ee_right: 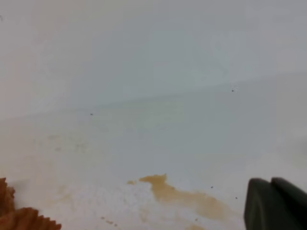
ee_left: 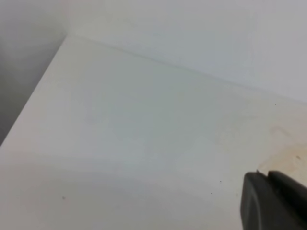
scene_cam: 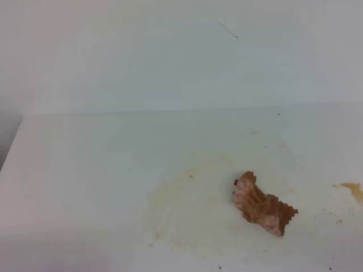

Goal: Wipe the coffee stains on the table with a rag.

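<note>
The rag (scene_cam: 262,205), a crumpled pink-and-white wad soaked brown, lies on the white table (scene_cam: 85,170) right of centre, on the right edge of the large faint coffee stain (scene_cam: 187,209). A small amber blotch (scene_cam: 353,190) sits at the far right. In the right wrist view that blotch (ee_right: 184,194) is ahead of my right gripper (ee_right: 270,182), whose dark fingers meet, empty; the rag's zigzag edge (ee_right: 19,218) shows at bottom left. My left gripper (ee_left: 267,178) hovers with its fingers together, empty, near a faint tan smear (ee_left: 288,153). Neither gripper shows in the high view.
A plain white wall (scene_cam: 170,56) rises along the table's back edge. The table's left edge drops into a dark gap (scene_cam: 4,141). Tiny dark specks dot the surface near the front.
</note>
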Motion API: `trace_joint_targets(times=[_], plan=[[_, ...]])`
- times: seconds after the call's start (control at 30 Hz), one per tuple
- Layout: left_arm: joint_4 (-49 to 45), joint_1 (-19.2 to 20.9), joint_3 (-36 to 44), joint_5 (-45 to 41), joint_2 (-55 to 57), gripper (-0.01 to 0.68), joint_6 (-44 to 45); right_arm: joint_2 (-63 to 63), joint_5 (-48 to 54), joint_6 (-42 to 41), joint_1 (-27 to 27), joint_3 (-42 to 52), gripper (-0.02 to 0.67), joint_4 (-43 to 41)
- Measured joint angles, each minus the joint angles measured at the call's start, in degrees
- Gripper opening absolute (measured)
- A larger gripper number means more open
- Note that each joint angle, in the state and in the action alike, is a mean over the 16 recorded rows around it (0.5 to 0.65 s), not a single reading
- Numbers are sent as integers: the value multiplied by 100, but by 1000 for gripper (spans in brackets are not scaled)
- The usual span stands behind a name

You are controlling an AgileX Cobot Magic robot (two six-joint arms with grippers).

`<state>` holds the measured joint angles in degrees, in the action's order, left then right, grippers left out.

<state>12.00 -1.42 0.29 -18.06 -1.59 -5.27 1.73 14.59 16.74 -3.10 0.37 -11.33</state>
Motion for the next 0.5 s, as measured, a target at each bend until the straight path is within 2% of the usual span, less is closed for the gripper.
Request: trace_joint_targets(times=[0.5], plan=[[0, 0, -29, 0, 0, -5, 0, 8, 460, -378, -1, 146, -2, 240]])
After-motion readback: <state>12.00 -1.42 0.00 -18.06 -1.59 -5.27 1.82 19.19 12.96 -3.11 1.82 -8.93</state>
